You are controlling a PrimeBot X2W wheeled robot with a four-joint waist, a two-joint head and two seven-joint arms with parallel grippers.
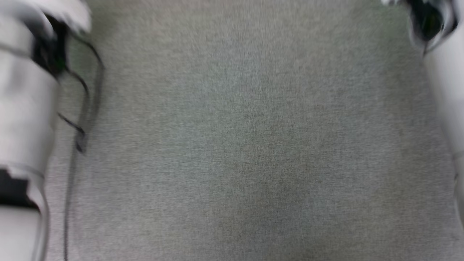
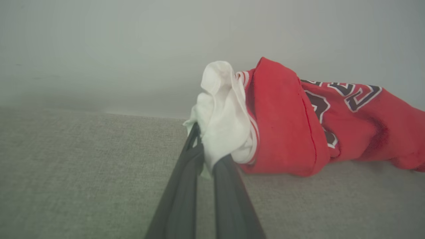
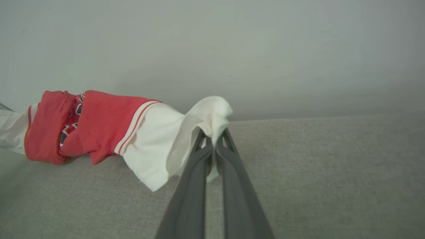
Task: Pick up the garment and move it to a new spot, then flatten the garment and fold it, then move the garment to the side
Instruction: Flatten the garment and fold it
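Note:
The garment [image 2: 285, 122] is a red jersey with white sleeves, striped trim and black white-outlined letters. In the left wrist view its bunched body hangs above the grey fabric surface [image 2: 83, 172], and my left gripper [image 2: 207, 152] is shut on a white sleeve. In the right wrist view the garment [image 3: 109, 126] stretches off to the left, and my right gripper [image 3: 212, 142] is shut on the other white sleeve, lifted a little off the surface. The head view is blurred; pale forearms [image 1: 25, 119] stand at its left and right edges.
The grey fabric surface [image 1: 246, 145] spreads across the head view. A thin black cable [image 1: 81, 119] hangs beside the left forearm. A plain pale wall [image 3: 232, 49] rises behind the surface's far edge in both wrist views.

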